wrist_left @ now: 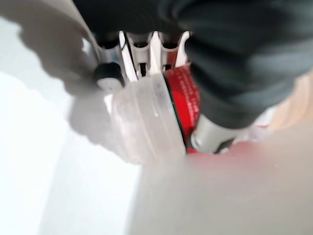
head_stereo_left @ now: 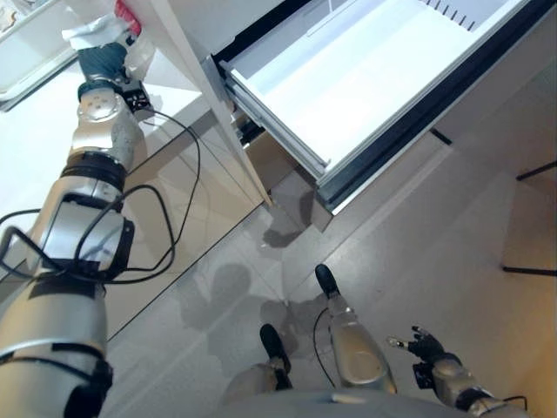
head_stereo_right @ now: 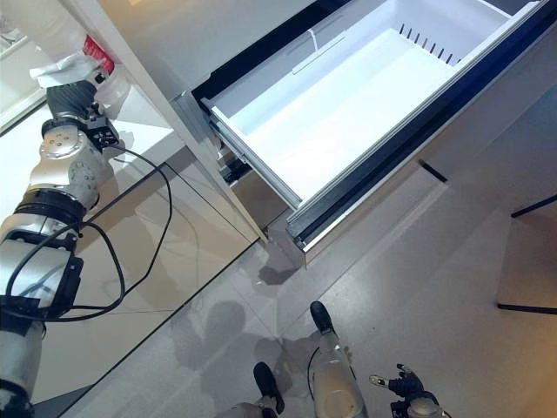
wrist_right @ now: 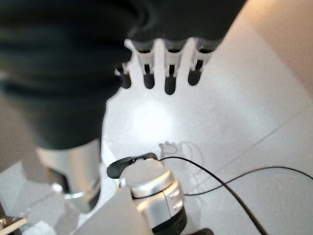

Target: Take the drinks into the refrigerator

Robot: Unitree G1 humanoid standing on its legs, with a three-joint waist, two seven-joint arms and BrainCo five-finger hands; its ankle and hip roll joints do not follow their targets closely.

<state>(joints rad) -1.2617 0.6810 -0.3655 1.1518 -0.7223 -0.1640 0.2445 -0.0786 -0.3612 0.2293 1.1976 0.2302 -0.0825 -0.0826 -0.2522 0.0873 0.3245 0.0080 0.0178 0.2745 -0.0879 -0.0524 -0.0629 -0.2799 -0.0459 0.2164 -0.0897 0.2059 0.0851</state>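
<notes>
A clear drink bottle (wrist_left: 146, 117) with a red label (wrist_left: 183, 93) stands on a white counter (head_stereo_left: 26, 165) at the upper left. My left hand (head_stereo_left: 103, 59) is stretched out to it, and its fingers (wrist_left: 139, 49) and thumb are curled round the bottle's body. The red label (head_stereo_right: 97, 52) shows just past the hand. The refrigerator's white drawer (head_stereo_left: 348, 78) is pulled out at the upper middle, with nothing inside it. Low on the right, my right hand (head_stereo_left: 426, 347) hangs over the floor with relaxed fingers (wrist_right: 170, 73) and holds nothing.
A white upright panel edge (head_stereo_left: 209, 96) runs between the counter and the drawer. Crumpled white material (head_stereo_right: 61, 70) lies on my left hand. Thin black furniture legs (head_stereo_left: 531, 174) stand at the right edge. Grey tiled floor (head_stereo_left: 418, 261) lies below the drawer.
</notes>
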